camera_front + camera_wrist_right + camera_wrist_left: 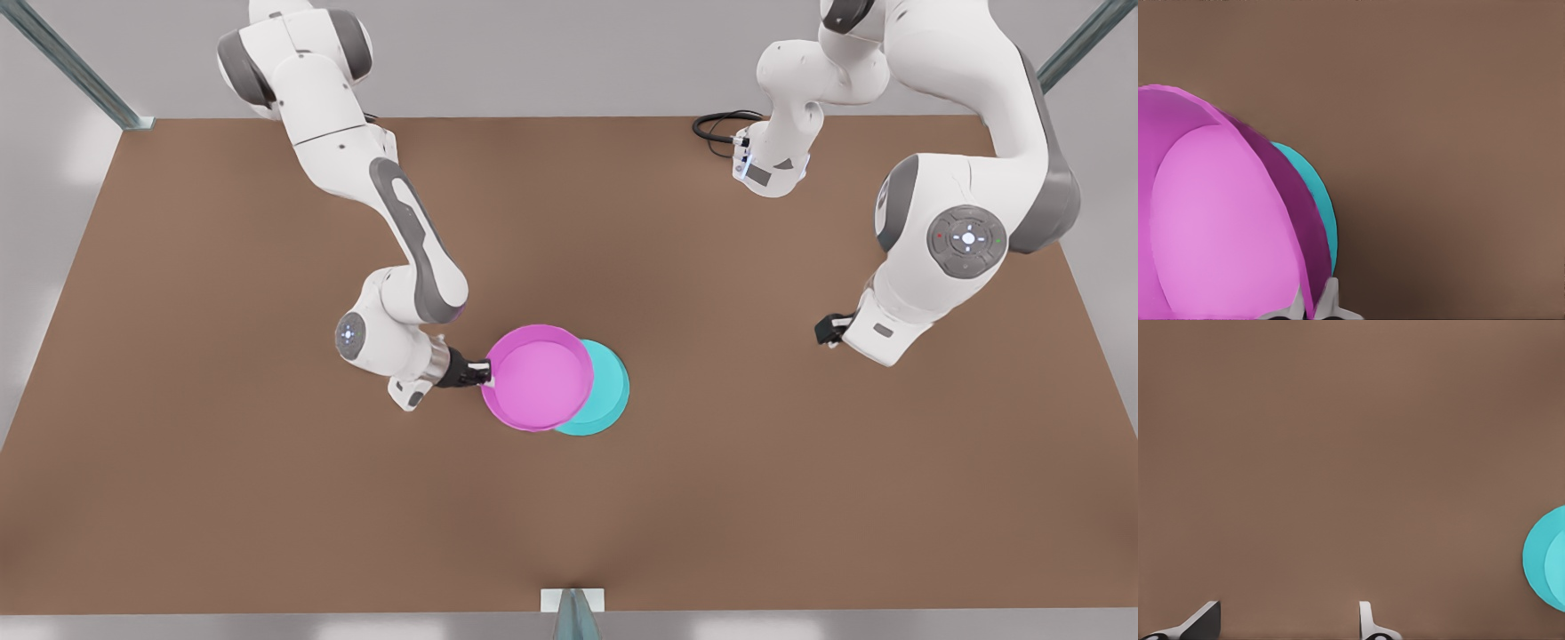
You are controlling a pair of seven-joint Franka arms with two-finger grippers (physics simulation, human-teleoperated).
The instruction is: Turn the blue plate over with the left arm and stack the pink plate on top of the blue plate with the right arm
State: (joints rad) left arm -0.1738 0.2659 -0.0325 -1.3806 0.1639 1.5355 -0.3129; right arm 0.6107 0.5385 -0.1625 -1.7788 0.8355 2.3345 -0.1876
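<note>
1. The pink plate (538, 378) sits near the middle of the brown worktop (267, 498), open side up, its rim and paler flat centre both showing.
2. It overlaps the blue plate (609, 396), which lies on the worktop and shows as a crescent on the front view's right of the pink one.
3. The pink plate is off-centre on the blue plate, displaced toward the front view's left; whether it rests on the blue plate or is held just above it is hard to judge.
4. The right gripper (486, 373) is at the pink plate's edge on the front view's left, reaching in sideways from a low, bent arm.
5. In the right wrist view the right gripper (1315, 303) has its two fingers closed onto the pink plate's (1225, 227) rim wall, one on each side, with the blue plate (1321, 200) behind it.
6. The left gripper (825, 331) hangs over bare worktop on the front view's right, well apart from both plates, and that arm waits.
7. In the left wrist view the left gripper (1288, 623) has its fingers spread apart with nothing between them, and the blue plate (1545, 560) shows at the edge of the picture.
</note>
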